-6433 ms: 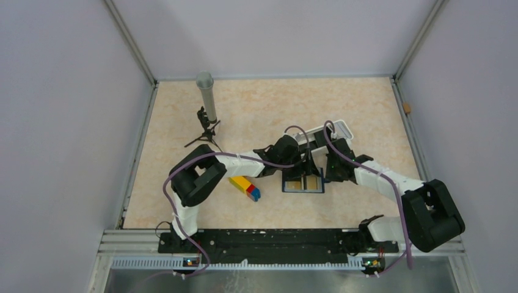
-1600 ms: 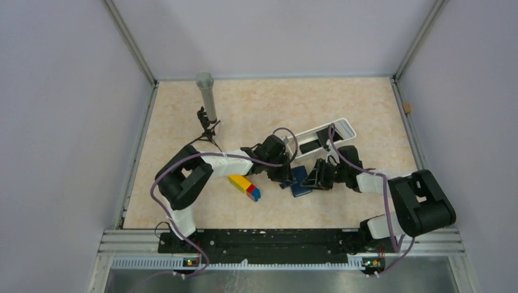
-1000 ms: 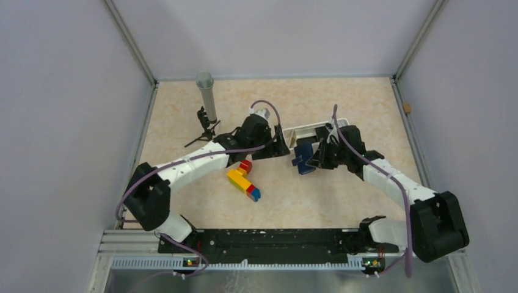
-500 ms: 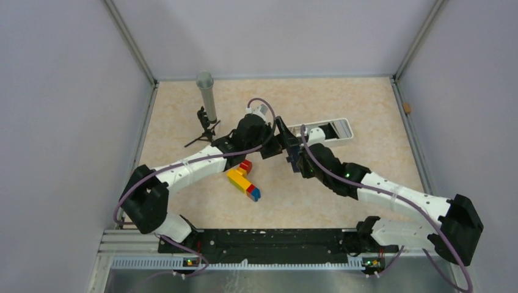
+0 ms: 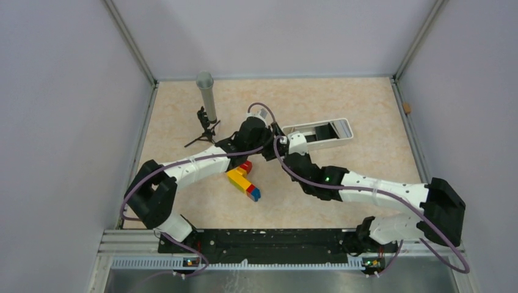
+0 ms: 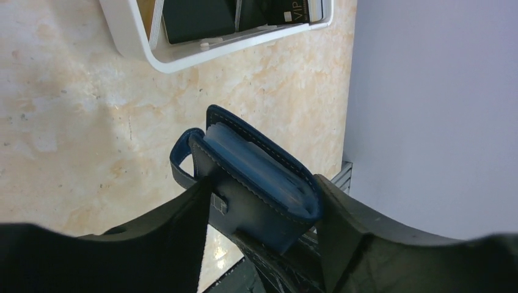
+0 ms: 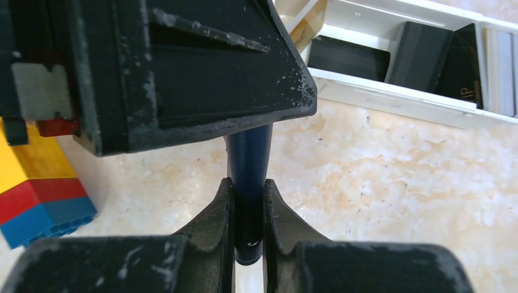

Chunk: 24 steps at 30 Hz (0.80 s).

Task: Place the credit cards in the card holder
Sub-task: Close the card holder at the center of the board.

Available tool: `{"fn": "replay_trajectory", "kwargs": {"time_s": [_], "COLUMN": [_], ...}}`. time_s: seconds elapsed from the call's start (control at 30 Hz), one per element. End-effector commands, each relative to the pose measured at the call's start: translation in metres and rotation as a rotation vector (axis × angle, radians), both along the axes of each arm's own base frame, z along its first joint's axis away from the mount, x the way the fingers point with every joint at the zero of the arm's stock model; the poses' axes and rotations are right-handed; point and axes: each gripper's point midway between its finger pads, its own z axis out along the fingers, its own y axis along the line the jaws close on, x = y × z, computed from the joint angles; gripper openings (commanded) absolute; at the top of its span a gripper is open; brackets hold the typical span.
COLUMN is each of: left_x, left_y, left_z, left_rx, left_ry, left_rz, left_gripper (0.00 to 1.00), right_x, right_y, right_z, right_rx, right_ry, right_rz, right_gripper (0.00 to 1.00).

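**Top view.** Both arms meet near the middle of the table (image 5: 366, 97), just on the near side of the left end of the tray (image 5: 313, 130). Their wrists hide the holder from you here. The bricks (image 5: 244, 180) lie left of the meeting point, towards the near edge, close beside the left arm. A grey tube (image 5: 206, 97) and a small black tripod (image 5: 203, 132) stand near the left edge, towards the far-left corner.

**Left wrist view.** You see the holder (image 6: 262, 180), folded and navy, with a paler inner layer showing at its open edge. It stands between the fingers (image 6: 177, 232) of the left gripper (image 6: 262, 192). Each finger meets a side of it, but you cannot tell whether they press.

**Right wrist view.** The right gripper (image 7: 247, 183) is clamped on the holder's thin edge, directly beneath one left finger. This view also shows you a gold card (image 7: 305, 32) leaning at the tray's left end, with dark cards (image 7: 427, 61) beside it.

**Room.** Bare tabletop lies between the tray and the far edge, along the right edge, and right of the bricks along the near edge
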Motion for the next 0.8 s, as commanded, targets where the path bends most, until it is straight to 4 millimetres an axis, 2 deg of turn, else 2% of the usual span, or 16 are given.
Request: {"fn": "replay_trajectory", "kwargs": {"time_s": [0.0, 0.17, 0.27, 0.33, 0.43, 0.5, 0.67, 0.77], "left_x": [-0.002, -0.007, -0.012, -0.016, -0.029, -0.038, -0.055, -0.057], "left_y": [-0.007, -0.009, -0.010, -0.009, -0.010, -0.011, -0.005, 0.005], "left_z": [0.003, -0.007, -0.017, -0.027, -0.044, -0.057, -0.091, -0.104], "left_rx": [-0.034, -0.032, -0.020, -0.008, -0.016, -0.036, -0.031, 0.011], "left_ry": [-0.007, 0.016, 0.030, 0.033, 0.039, 0.049, 0.075, 0.079], "left_rz": [-0.024, -0.050, -0.085, -0.109, -0.184, -0.236, -0.324, -0.334], "left_gripper": [0.56, 0.34, 0.16, 0.10, 0.07, 0.04, 0.03, 0.13], "right_x": [0.010, 0.005, 0.000, -0.004, -0.011, -0.014, -0.014, -0.008], "right_y": [0.019, 0.027, 0.024, 0.018, 0.003, -0.007, -0.031, -0.039], "right_z": [0.034, 0.030, 0.022, 0.016, 0.010, 0.009, -0.009, -0.023], "right_rx": [0.008, -0.087, -0.145, -0.163, -0.179, -0.165, -0.052, 0.070], "right_ry": [-0.113, -0.141, -0.119, -0.093, -0.069, -0.056, 0.057, 0.164], "right_rz": [-0.036, -0.021, -0.018, -0.024, -0.038, -0.037, -0.052, -0.043], "right_gripper": [0.00, 0.02, 0.27, 0.42, 0.59, 0.67, 0.69, 0.70]}}
